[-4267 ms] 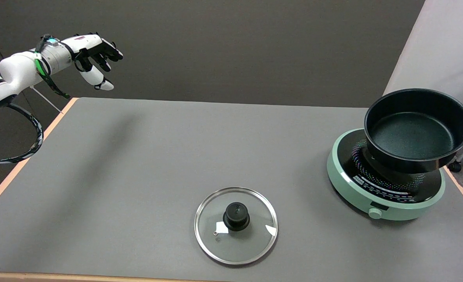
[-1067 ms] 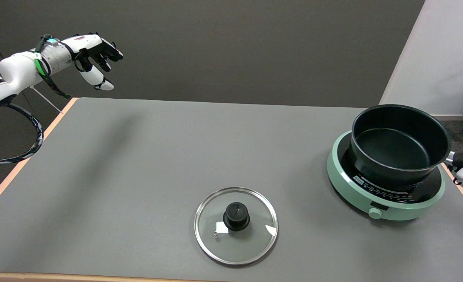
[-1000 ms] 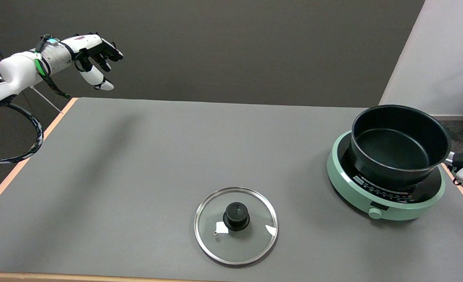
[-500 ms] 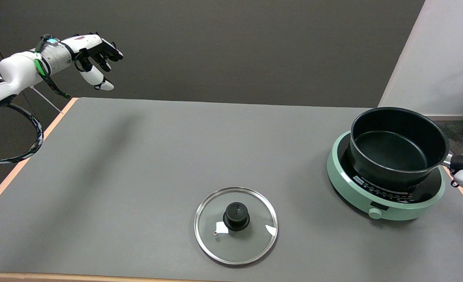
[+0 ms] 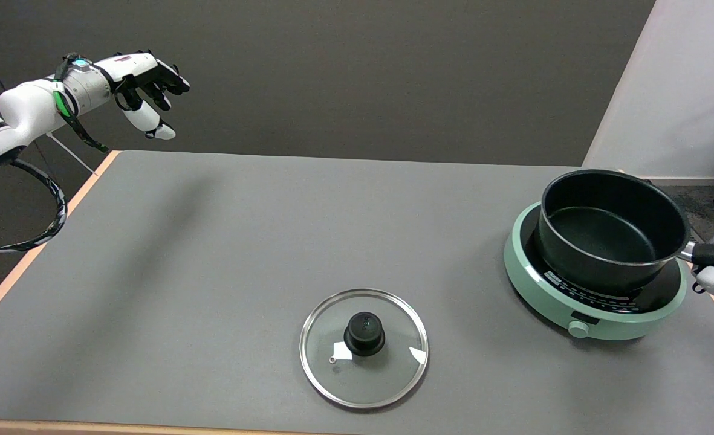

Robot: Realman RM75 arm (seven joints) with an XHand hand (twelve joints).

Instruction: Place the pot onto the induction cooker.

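Pot lower, nearer cooker.

Views: I have a single head view, no other view to compare it with.
Position: above the near side of the desk.
Facing: down and across, toward the dark back wall.
Range: mid-distance; I see most of the desktop, its left edge and near edge.
Cut off: the right side past the induction cooker.

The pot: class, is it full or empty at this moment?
Empty. The pot over the induction cooker shows its bare dark bottom with nothing inside; its glass lid lies apart on the table.
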